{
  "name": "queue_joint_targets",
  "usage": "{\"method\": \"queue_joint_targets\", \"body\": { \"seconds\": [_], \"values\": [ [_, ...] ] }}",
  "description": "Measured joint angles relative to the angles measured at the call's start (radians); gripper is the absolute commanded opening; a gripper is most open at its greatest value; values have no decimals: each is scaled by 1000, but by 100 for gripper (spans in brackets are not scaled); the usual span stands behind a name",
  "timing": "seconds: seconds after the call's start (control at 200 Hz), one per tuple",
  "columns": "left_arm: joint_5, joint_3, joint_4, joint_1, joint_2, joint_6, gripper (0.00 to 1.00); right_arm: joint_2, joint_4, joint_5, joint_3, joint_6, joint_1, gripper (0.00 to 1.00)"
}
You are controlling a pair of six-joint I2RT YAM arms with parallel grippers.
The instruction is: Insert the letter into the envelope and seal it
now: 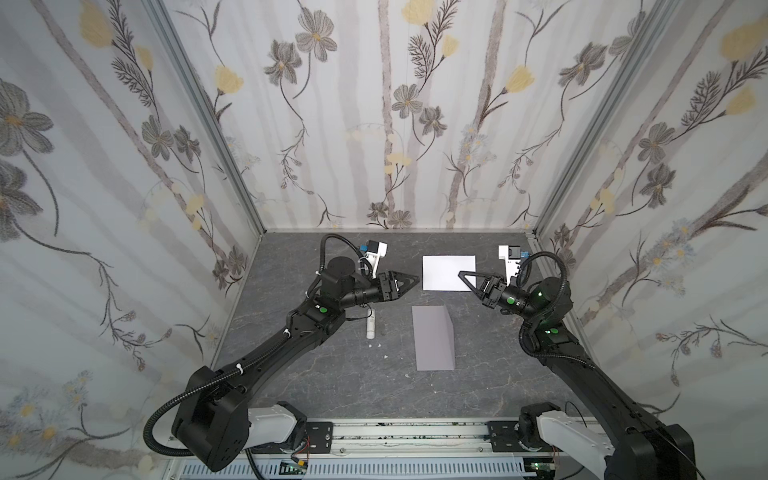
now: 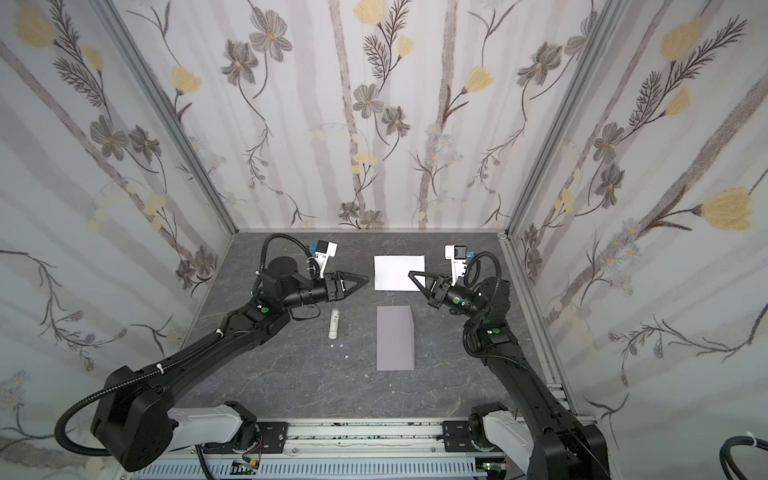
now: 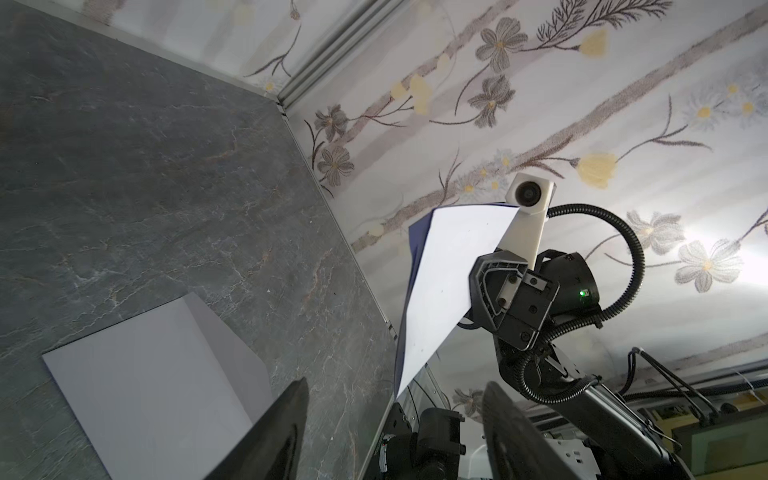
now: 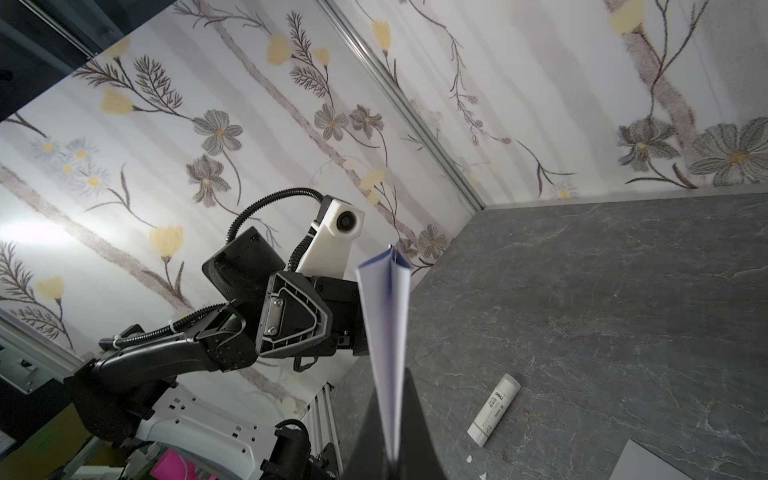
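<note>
Two arms work here, each with one set of jaws. There is one letter, one envelope, one glue stick and a few small white scraps.

The right gripper (image 1: pixel 463 276) has its jaws closed tight on the near right corner of the letter (image 1: pixel 444 270). The letter is folded, white outside with blue showing along the inner edges in the right wrist view. It hangs in the air over the far middle of the table (image 1: pixel 332 374), clear of the surface. The left gripper (image 1: pixel 409 284) has its jaws spread wide with nothing between them. Its tips are just beside the letter's left edge and apart from it.

The envelope (image 1: pixel 430 340), grey-lavender, lies flat at the middle of the table, nearer than the letter, between the two arms. Its long side runs away from the camera and its flap is open toward the right arm's side. The glue stick (image 1: pixel 370 325), white and capped, lies on its side left of the envelope, close under the left arm's wrist. The scraps (image 1: pixel 379 344) sit just nearer than it.

Bare table surrounds the envelope on all four edges, with the widest stretches on the left and right sides.

The table is dark grey with a veined, stone-like look. Floral-papered walls (image 1: pixel 374 124) close it in on three sides, joined by metal corner posts.
</note>
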Motion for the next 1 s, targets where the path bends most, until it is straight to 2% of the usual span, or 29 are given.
{"method": "queue_joint_targets", "body": {
  "seconds": [0.11,0.22,0.345,0.51,0.755,0.999],
  "values": [
    [-106,-100,132,-30,-48,-64,66,-29,61,109,-49,51,39,0],
    [-223,-175,251,-99,-50,-117,64,-61,103,247,-85,73,112,0],
    [-326,-220,409,-178,-7,-161,63,-76,166,399,-130,103,192,0],
    [-437,-229,549,-234,68,-187,62,-74,238,562,-180,144,282,0],
    [-517,-169,671,-288,158,-186,55,-69,302,726,-213,166,369,0],
    [-541,-130,731,-304,235,-195,46,-47,341,795,-214,178,397,0]
  ]
}}
